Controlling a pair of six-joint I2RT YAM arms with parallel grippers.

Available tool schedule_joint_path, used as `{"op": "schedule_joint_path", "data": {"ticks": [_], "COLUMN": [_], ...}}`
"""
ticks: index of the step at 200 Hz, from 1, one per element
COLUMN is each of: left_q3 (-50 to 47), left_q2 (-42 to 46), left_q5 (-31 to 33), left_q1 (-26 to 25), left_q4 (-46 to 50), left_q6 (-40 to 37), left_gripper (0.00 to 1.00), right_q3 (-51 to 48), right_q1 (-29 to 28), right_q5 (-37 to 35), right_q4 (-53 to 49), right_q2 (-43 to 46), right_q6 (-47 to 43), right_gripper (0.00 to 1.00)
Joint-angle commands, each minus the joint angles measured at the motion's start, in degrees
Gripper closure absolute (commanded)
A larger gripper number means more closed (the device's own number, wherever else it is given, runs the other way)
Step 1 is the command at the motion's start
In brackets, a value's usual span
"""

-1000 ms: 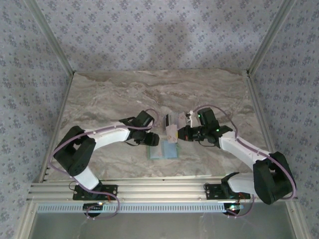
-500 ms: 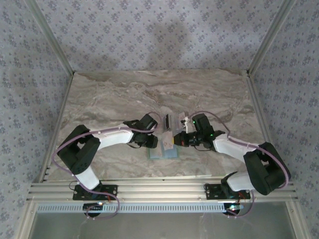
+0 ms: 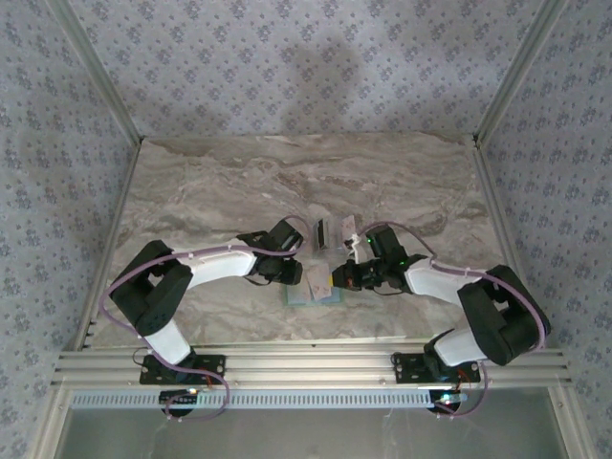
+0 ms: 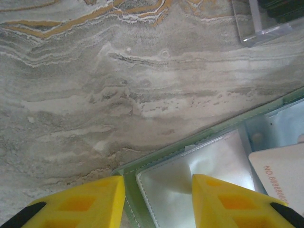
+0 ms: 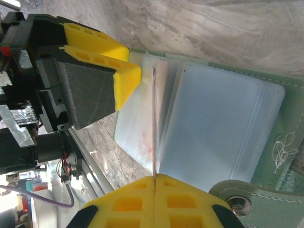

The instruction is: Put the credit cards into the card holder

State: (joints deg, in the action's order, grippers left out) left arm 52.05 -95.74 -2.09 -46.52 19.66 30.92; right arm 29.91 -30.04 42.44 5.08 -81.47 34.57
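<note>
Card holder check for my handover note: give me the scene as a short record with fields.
card holder: open flat on the table, clear pockets up
credit card: edge-on at the pockets, pinched in the right end effector
left end effector: fingers apart at the holder's corner
clear stand: on the table beyond the holder

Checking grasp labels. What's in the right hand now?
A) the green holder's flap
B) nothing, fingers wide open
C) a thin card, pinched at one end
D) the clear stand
C: in the right wrist view the right hand is shut on a card seen edge-on, standing over the open card holder.
</note>
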Motion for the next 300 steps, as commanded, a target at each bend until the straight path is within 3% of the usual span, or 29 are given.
{"op": "schedule_joint_path", "data": {"ticks": [1, 130, 269, 300], "left_q3": [-2.6, -2.9, -3.0, -2.9], "left_q2": [-3.3, -3.5, -4.4, -4.4], "left_q5": [-1.6, -2.1, -2.8, -2.7], "left_q1": [-0.9, -1.0, -1.1, -1.1], "left_q4": [-0.8, -1.9, -2.8, -2.5], "left_q6": [0.6, 0.5, 0.6, 0.6], "left_gripper": [0.59, 0.6, 0.6, 0.6], "right_q3": [-0.2, 1.2, 2.5, 3.0], "right_q1": [-0.4, 0.7, 0.3, 1.0], "right_q5": [2.4, 1.4, 2.7, 0.1], "right_q4": [0.5, -9.0, -5.0, -7.4], "right_q2": [-1.7, 1.0, -1.7, -0.9], "right_q6": [0.8, -1.0, 0.9, 0.7], "right_gripper": [1.0, 1.0, 1.0, 1.0]}}
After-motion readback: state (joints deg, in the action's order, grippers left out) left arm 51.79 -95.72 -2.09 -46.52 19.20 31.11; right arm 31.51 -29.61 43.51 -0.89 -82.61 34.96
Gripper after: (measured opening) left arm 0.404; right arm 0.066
